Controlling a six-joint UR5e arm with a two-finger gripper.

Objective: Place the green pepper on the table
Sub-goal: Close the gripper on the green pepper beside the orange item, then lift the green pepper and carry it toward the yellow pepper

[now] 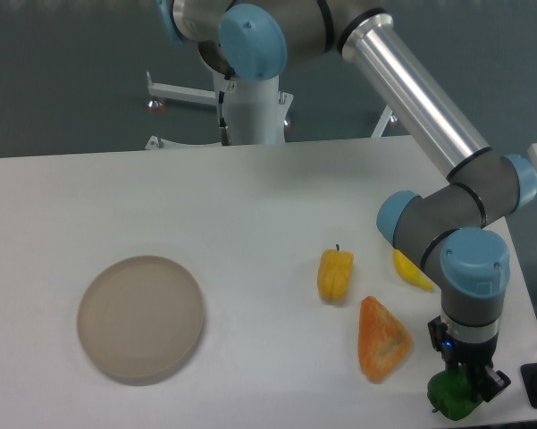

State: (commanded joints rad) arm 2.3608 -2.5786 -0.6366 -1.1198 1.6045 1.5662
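While the plate [140,318] at eight o'clock holds nothing, the gripper [465,382] clamps one green pepper [454,399]. One yellow pepper [335,274] lies on the table [250,206].

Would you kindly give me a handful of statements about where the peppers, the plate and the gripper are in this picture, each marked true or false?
1. The green pepper lies on the round plate. False: it is at the table's near right corner, at the gripper, and the plate holds nothing.
2. The yellow pepper stands between the plate and the arm. True.
3. The orange wedge-shaped piece lies to the left of the plate. False: it lies right of the plate, just below the yellow pepper.
4. The gripper is closed on the yellow pepper. False: it is at the green pepper.
5. A yellow banana-like item shows partly behind the arm. True.
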